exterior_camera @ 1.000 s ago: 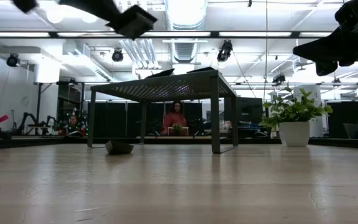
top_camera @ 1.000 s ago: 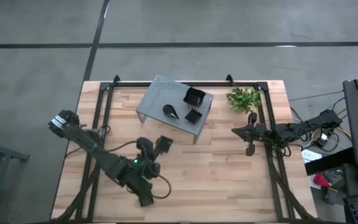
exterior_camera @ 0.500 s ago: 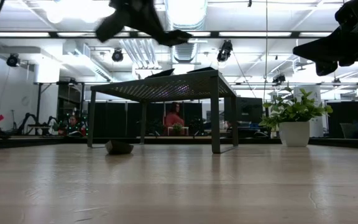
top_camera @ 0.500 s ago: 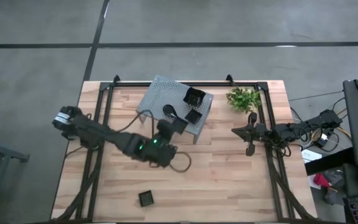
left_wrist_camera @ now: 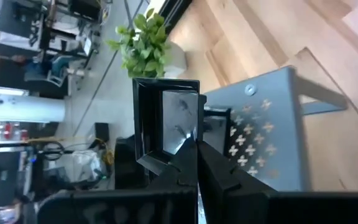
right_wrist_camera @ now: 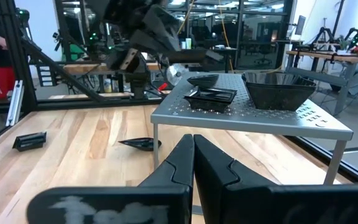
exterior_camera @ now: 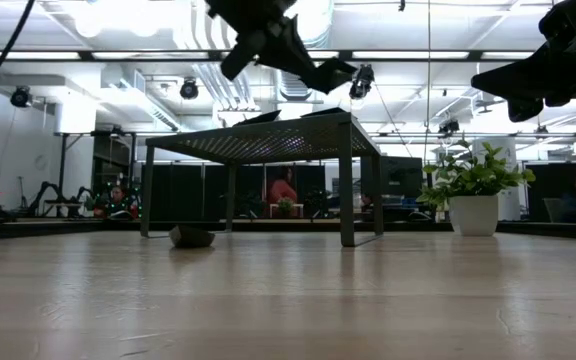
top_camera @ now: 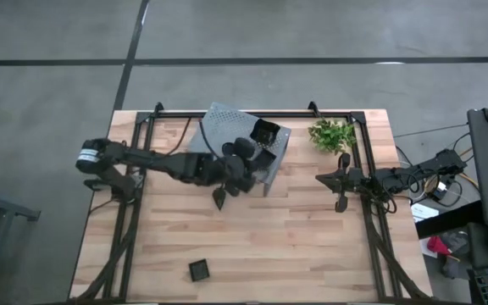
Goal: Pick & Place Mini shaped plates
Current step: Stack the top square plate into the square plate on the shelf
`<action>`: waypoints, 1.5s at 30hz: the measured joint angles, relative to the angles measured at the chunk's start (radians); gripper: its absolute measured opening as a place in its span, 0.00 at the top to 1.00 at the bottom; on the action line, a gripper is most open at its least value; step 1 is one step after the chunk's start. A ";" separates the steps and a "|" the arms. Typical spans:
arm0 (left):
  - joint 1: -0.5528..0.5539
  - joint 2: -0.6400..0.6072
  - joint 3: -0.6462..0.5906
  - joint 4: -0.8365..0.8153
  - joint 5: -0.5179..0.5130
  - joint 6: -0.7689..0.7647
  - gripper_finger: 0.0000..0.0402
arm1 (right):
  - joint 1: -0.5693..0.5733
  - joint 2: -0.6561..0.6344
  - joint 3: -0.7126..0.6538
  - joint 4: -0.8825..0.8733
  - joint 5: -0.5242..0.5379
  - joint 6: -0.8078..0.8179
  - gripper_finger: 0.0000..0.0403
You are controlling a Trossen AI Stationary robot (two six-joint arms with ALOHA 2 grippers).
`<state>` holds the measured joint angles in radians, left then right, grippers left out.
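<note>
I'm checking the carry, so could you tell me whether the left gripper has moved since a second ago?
Yes. In the high view, the left gripper, shut on a square plate, has swung from the table's near side up over the grey shelf.

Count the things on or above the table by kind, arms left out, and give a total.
Square mini plates: 4
Teardrop mini plates: 2
Grey shelf: 1
Green plant: 1
Total: 8
</note>
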<state>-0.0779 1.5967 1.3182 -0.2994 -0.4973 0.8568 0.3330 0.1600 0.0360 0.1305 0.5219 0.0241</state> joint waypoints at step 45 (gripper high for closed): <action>0.079 0.034 -0.014 0.018 0.070 -0.002 1.00 | 0.000 0.000 0.000 0.000 0.000 0.000 0.98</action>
<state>0.0010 1.6310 1.3037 -0.2817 -0.4278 0.8550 0.3328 0.1600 0.0360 0.1307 0.5220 0.0237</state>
